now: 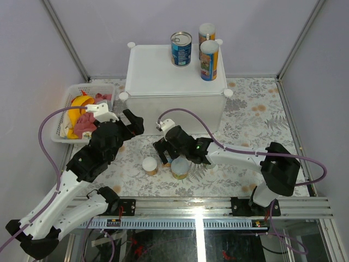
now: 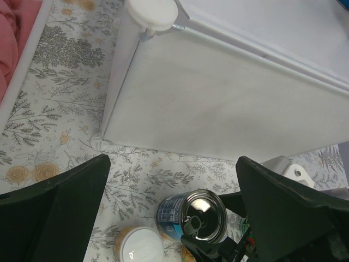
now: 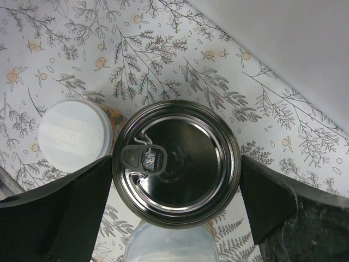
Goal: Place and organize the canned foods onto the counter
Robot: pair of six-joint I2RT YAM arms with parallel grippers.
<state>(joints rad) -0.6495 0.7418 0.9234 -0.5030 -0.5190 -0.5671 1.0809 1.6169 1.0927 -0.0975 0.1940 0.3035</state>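
The white counter (image 1: 163, 71) carries a blue-labelled steel can (image 1: 181, 48) and two tall slim canisters (image 1: 209, 60), (image 1: 206, 31) near its far right. My right gripper (image 1: 166, 154) is low over the floral mat in front of the counter. Its fingers are open on both sides of a second blue steel can (image 3: 175, 162), also in the left wrist view (image 2: 193, 215). A white-lidded yellow jar (image 1: 149, 165) stands just left of it (image 3: 73, 135). A pale-lidded jar (image 1: 180, 168) stands just in front of it (image 3: 169, 243). My left gripper (image 1: 134, 123) hangs open and empty (image 2: 172, 164) before the counter's left front corner.
A white mesh basket (image 1: 61, 117) at the left holds a yellow banana (image 1: 82, 101) and a pink cloth (image 1: 86, 124). The counter's front wall (image 2: 229, 103) rises close ahead of both grippers. Purple cables loop over both arms.
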